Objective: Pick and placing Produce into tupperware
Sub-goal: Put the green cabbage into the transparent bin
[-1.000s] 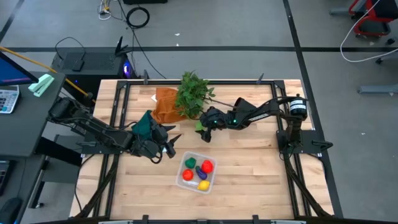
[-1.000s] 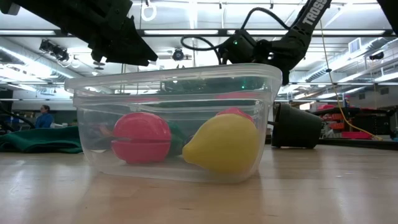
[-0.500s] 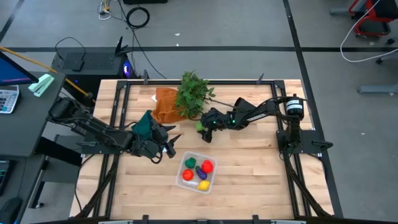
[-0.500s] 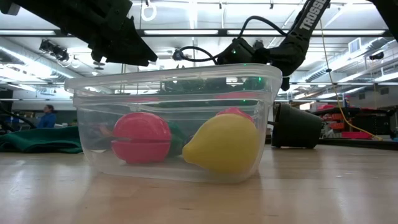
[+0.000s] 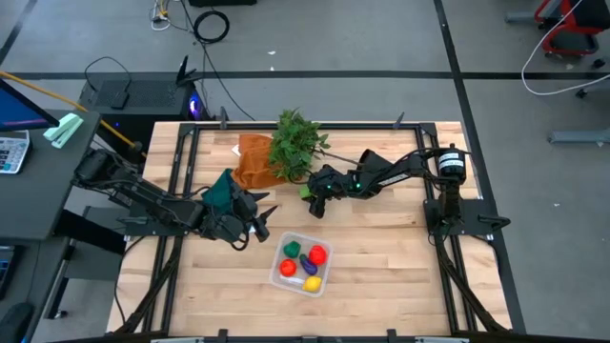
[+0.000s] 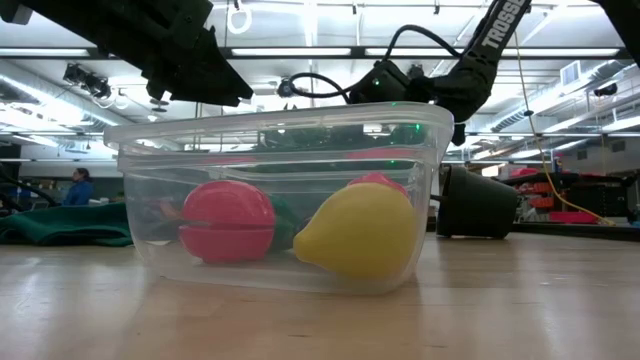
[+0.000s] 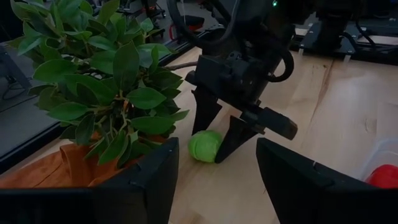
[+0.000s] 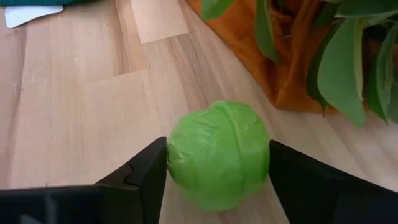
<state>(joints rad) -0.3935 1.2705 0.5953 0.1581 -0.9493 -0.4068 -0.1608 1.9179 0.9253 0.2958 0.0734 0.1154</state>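
My right gripper (image 5: 311, 193): about half open, low to the table by the plant, closing on the green ball.
My fingers (image 8: 140, 171): one each side of the green ball (image 8: 218, 154), seemingly touching it.
Green ball: on the wood between my fingers, beside the orange cloth (image 5: 253, 160) under the leafy plant (image 5: 296, 141).
Tupperware (image 5: 301, 264): nearer the front edge, well apart from my right gripper.
In the tub: two red pieces, a yellow one (image 6: 360, 232), one green, one purple.
My left gripper (image 5: 255, 225): parted, holding nothing, hovering by the teal cloth (image 5: 223, 192), just beside the tub.
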